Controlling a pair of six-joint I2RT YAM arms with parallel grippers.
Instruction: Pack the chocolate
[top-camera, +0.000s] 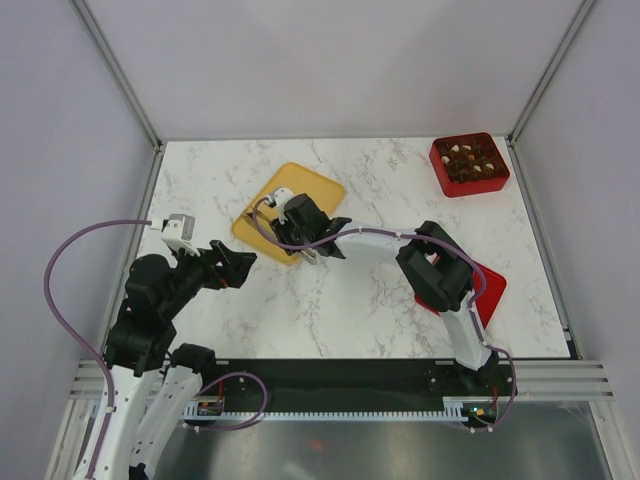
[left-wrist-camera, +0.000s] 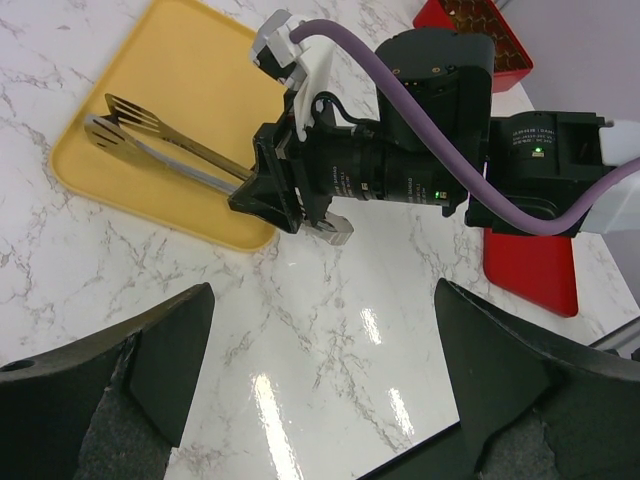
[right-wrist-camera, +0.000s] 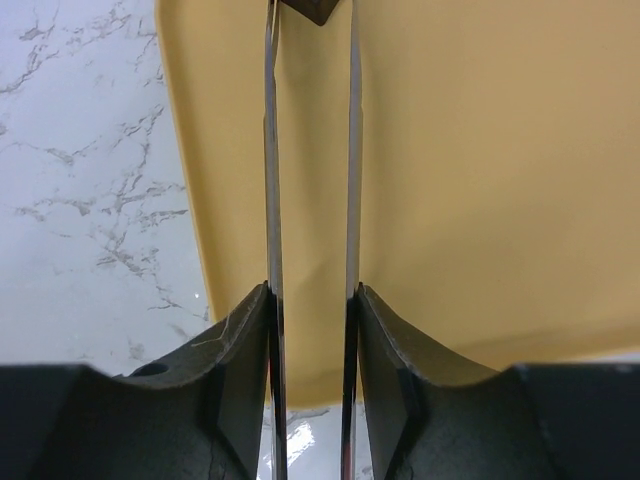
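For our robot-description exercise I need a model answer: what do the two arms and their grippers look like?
The left arm and right arm share white tubular links and bulky matte-black joint housings. The left gripper and right gripper each have two thick black wedge-shaped fingers. A purple cable loops along each arm; green lights glow on the right one.

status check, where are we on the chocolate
Left gripper open, empty. Right gripper shut on tongs over yellow tray, dark piece at tips. Chocolate in red box. Nothing blocking.
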